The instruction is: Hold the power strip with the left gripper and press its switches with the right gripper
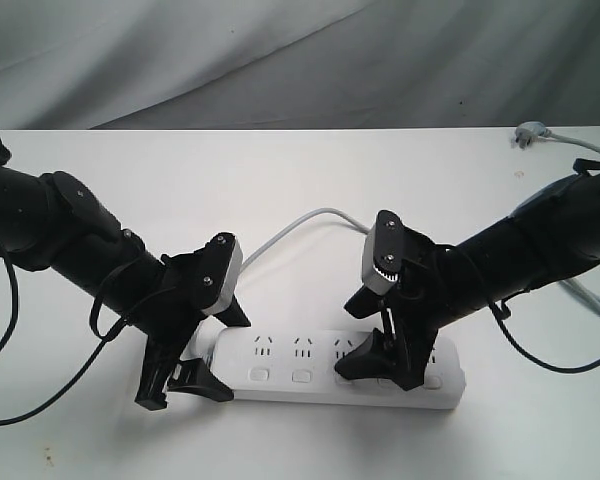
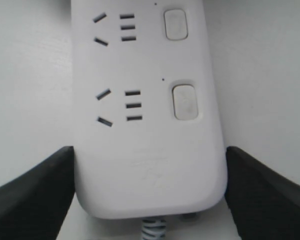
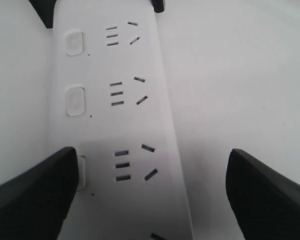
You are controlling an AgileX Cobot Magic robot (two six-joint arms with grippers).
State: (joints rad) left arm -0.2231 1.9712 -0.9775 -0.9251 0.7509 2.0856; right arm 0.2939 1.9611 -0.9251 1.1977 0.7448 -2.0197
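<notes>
The white power strip (image 1: 310, 365) lies along the table's front, its grey-white cord (image 1: 300, 222) curving away behind. My left gripper (image 1: 185, 375) is shut on the strip's cord end, with one black finger (image 2: 35, 195) against each long side of the power strip (image 2: 150, 150). My right gripper (image 1: 390, 365) hangs open over the strip's right half. In the right wrist view, one right fingertip (image 3: 35, 195) overlaps the third switch (image 3: 81, 172), while the other stands off the strip, over the table. Two switches (image 3: 76, 100) towards the left gripper show uncovered.
A grey plug and cable (image 1: 528, 135) lie at the table's back right corner and run down the right side. A grey cloth backdrop (image 1: 280, 60) hangs behind the white table (image 1: 280, 170). Both black arms reach in from the sides.
</notes>
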